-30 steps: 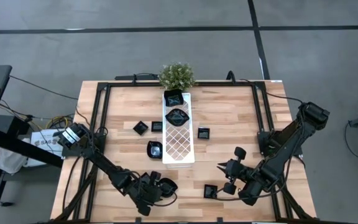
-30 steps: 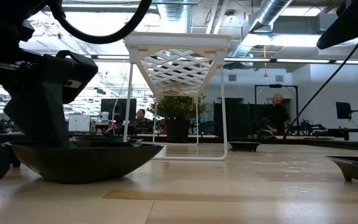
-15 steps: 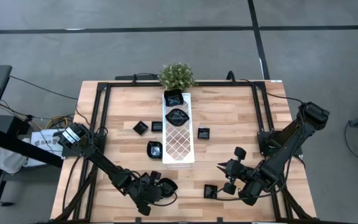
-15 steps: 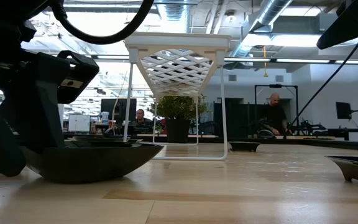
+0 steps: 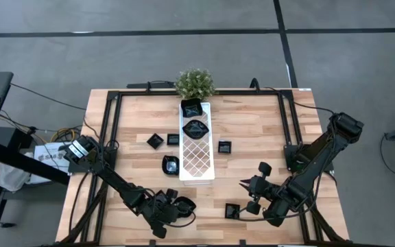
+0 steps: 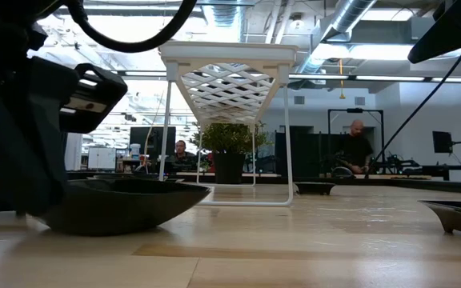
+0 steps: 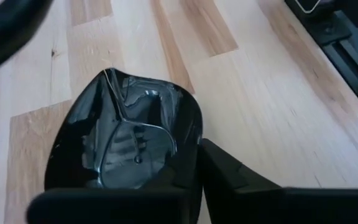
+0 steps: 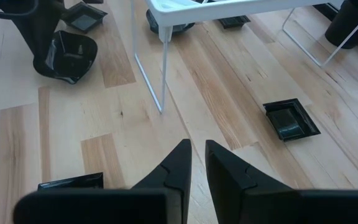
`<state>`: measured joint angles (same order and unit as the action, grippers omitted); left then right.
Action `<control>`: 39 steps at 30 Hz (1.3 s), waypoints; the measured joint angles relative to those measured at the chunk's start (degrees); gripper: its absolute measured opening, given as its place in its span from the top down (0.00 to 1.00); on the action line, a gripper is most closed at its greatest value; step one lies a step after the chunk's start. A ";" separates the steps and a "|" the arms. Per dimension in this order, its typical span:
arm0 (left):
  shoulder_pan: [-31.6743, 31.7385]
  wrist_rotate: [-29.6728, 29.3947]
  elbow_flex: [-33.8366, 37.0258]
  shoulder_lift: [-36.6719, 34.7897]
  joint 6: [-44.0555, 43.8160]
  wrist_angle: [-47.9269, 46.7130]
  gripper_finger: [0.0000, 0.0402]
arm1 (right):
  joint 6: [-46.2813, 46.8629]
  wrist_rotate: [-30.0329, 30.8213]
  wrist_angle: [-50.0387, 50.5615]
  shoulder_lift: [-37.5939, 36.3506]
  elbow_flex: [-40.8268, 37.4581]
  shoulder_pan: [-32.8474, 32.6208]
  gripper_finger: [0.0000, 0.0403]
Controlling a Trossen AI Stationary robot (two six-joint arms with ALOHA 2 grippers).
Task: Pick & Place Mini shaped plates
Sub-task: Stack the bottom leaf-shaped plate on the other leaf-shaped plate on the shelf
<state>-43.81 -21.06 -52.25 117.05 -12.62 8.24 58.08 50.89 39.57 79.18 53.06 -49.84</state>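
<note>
A glossy black leaf-like mini plate (image 5: 185, 204) (image 7: 126, 134) (image 6: 122, 206) sits near the table's front edge, left of centre. My left gripper (image 5: 175, 206) (image 7: 191, 155) is shut on its rim. My right gripper (image 5: 251, 190) (image 8: 197, 163) hangs slightly open and bare above the front right of the table. A square plate (image 5: 232, 210) lies below it, to the left. Two plates (image 5: 191, 108) (image 5: 196, 128) rest on the white lattice tray (image 5: 197, 161). Several more lie flat on the wood around it (image 5: 156, 140) (image 5: 171, 165) (image 5: 224, 146). My left gripper pinches the leaf-like plate's rim (image 7: 190, 134) on the side toward the table's left. One finger (image 7: 225, 171) is outside the rim; the other is hidden by the plate. The fingers slant down from the table's left. The plate's underside rests on the wood (image 6: 110, 228).
The white tray stands on thin wire legs (image 8: 161, 74) in mid-table, with a potted plant (image 5: 195, 83) behind it. A black metal frame (image 5: 112, 116) runs round the table's edges. Bare wood lies between the two grippers. People stand in the room beyond the table (image 6: 357, 148).
My left gripper has shut: in the low view its outer finger has swung in against the plate's rim. The plate has stayed on the table. Neither arm has otherwise moved.
</note>
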 joint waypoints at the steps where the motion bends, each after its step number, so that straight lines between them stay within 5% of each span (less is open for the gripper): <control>1: 0.00 0.02 -0.01 -0.01 -0.01 0.05 0.97 | 0.00 -0.02 0.00 0.00 0.00 0.00 0.90; 24: -0.11 1.77 -2.38 -1.54 -0.13 0.33 0.98 | -5.37 -0.62 -2.33 -0.02 0.00 0.07 0.90; 39: -0.13 1.01 -2.38 -7.58 0.11 0.14 0.98 | -34.72 -21.35 -21.39 -0.04 0.00 7.16 0.90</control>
<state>-43.94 -20.05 -54.63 109.47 -12.51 8.38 23.37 29.54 18.18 79.13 53.06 -42.68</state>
